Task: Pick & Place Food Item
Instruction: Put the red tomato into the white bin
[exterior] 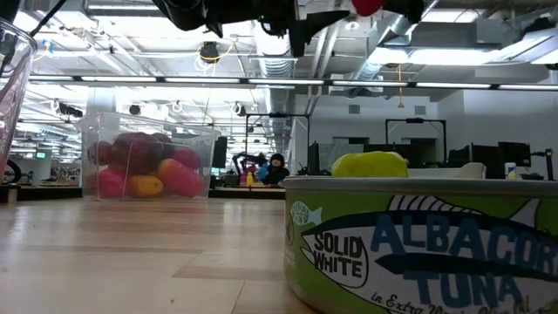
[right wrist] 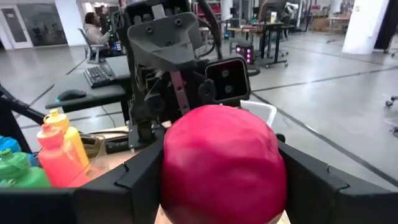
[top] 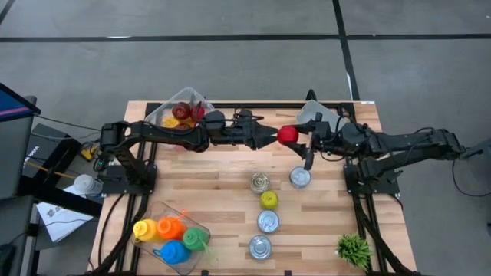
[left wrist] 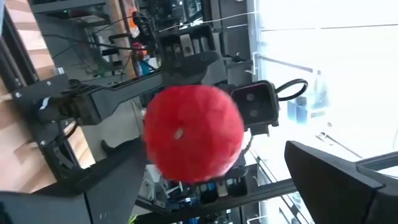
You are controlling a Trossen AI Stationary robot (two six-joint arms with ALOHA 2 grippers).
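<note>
Red ball (right wrist: pixel 221 163) gripped between dark jaws; left arm (right wrist: pixel 171 56) facing.

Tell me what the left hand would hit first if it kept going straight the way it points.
The red ball, held in the right hand, sits directly ahead of the open left hand. It would likely meet the ball first; the exact gap is unclear.

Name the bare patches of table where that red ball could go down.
Free: the wood between the fruit bin and the can column, and right of the cans above the plant. Crowded: the bottle tray corner and the column around the lemon.
</note>
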